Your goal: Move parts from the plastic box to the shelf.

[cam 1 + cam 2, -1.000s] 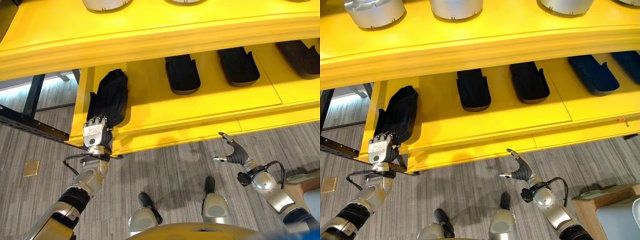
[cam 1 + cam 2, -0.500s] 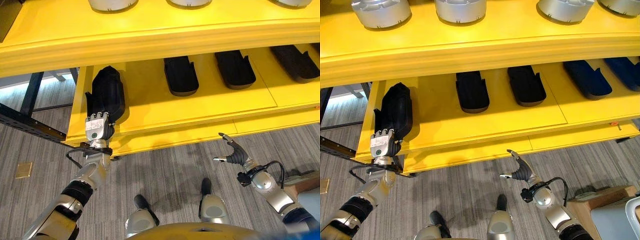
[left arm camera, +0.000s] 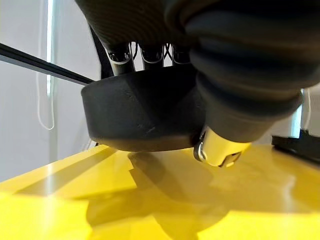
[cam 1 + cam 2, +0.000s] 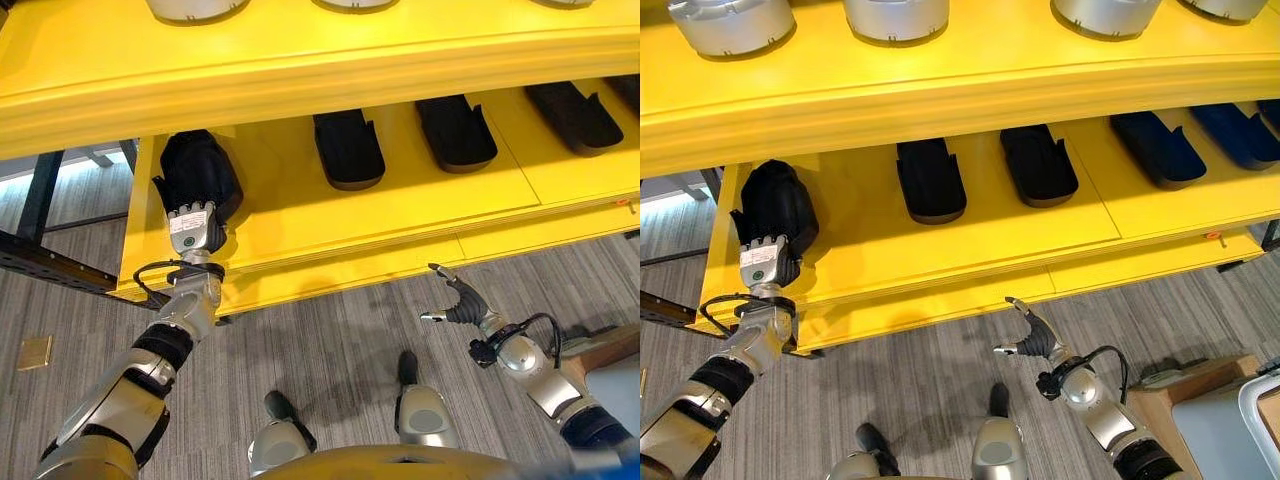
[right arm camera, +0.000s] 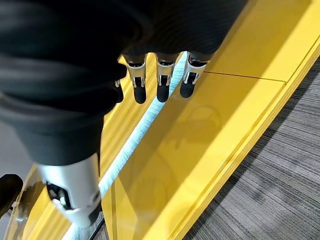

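Two tiers of yellow shelf [image 4: 300, 215] fill the scene, and the lower tier's front lip runs just past the left hand's wrist, with grey striped floor [image 4: 330, 340] open below it. Plenty of bare yellow lies between the far-left black part [image 4: 197, 172] and the next black part [image 4: 348, 148] along; further right sit a third black part [image 4: 455, 132] and a fourth [image 4: 573, 115], all spaced apart. Up on the top tier, silver round parts [image 4: 730, 22] stand near its edge.

That far-left black part is matte, dark, rounded at the top, a moulded shell with a flat rim. In the left wrist view it sits low over the yellow board, its near edge looking slightly raised above its own shadow.

Left hand [image 4: 193, 230] is right at the part's near end, fingers [image 3: 122, 55] reaching onto its upper side; whether they clamp it or just rest there, I cannot tell.

Right hand [image 4: 455, 303] hangs over the floor, just before the shelf's front edge, well apart from every part, fingers [image 5: 161, 85] spread loose and holding nothing.
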`<state>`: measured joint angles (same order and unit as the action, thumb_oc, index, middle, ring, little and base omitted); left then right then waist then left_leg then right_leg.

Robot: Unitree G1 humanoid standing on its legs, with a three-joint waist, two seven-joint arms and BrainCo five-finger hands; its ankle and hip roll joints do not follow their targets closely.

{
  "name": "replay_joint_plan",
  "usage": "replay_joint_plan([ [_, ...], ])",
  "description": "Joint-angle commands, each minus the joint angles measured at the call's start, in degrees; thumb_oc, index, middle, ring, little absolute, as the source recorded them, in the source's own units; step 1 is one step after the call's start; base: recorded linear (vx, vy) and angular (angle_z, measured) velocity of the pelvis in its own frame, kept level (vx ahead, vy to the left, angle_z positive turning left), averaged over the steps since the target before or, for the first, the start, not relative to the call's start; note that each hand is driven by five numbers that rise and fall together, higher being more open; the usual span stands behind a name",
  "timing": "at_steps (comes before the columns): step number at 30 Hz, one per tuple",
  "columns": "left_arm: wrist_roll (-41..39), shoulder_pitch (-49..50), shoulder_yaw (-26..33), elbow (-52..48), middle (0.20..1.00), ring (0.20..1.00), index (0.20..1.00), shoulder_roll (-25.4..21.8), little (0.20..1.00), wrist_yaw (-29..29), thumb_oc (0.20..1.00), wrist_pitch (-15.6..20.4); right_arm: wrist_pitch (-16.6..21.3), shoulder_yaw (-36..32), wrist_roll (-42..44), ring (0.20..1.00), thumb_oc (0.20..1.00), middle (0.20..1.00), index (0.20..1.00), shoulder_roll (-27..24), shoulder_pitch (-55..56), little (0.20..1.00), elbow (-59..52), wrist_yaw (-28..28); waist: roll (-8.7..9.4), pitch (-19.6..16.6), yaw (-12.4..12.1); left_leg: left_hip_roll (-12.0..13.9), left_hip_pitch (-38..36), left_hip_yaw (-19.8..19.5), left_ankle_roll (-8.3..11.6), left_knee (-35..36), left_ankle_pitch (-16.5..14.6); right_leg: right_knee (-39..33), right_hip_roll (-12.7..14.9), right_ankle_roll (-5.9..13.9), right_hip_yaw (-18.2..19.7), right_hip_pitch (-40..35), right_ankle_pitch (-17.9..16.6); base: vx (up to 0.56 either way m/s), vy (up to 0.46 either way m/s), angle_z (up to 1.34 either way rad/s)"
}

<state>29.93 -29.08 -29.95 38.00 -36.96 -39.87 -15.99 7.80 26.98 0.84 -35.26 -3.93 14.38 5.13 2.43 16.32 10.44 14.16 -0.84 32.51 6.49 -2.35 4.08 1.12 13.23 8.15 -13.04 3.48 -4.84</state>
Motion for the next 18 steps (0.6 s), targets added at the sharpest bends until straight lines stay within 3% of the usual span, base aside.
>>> replay_joint_plan([
  [1, 1.6, -6.5, 0.4, 2.4, 0.2, 0.2, 0.2, -3.8, 0.2, -1.6, 0.2, -0.4, 1.5, 1.0, 1.0, 1.0, 1.0, 1.0, 1.0, -1.3, -3.1, 1.0, -2.8, 1.0, 0.79, 1.6, 0.4, 1.4, 4.3, -5.5, 0.34, -7.5, -2.9, 8.2, -2.1, 0.13, -1.6, -0.4, 8.0, -0.03, 0.012, -0.06],
  [18, 5.5, -17.1, -5.8, 9.2, 0.2, 0.2, 0.2, -7.2, 0.2, 1.0, 0.2, -0.6, 2.4, 3.1, 2.5, 1.0, 1.0, 1.0, 1.0, -2.7, -7.1, 1.0, -1.5, 1.6, 1.04, 4.1, 1.4, 2.6, 7.4, -4.8, 0.9, -9.6, -3.0, 9.4, -1.9, -0.03, -1.3, 2.5, 8.3, -0.01, 0.003, -0.01],
])
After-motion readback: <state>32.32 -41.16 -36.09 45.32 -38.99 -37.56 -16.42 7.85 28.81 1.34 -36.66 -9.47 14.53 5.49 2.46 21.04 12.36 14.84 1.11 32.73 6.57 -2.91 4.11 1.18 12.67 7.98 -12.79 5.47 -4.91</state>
